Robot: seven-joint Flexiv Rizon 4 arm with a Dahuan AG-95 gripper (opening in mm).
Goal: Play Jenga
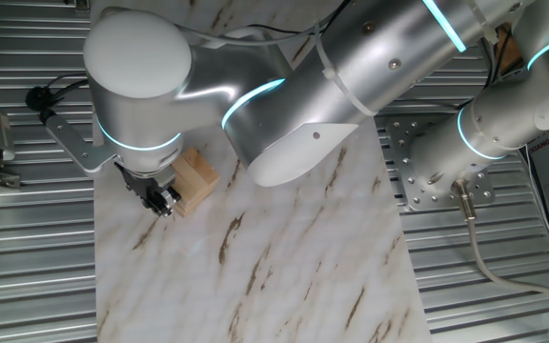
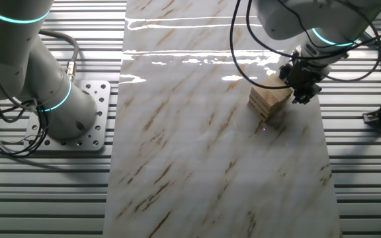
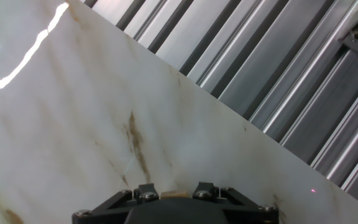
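Gripper (image 2: pixel 304 84) low at Jenga (image 2: pixel 270 100) stack's side, near marble bench (image 2: pixel 197 172) edge. Jaws' opening: partial.

The end effector (image 1: pixel 163 199) hides part of the Jenga (image 1: pixel 195 178); its fingers are partly open.
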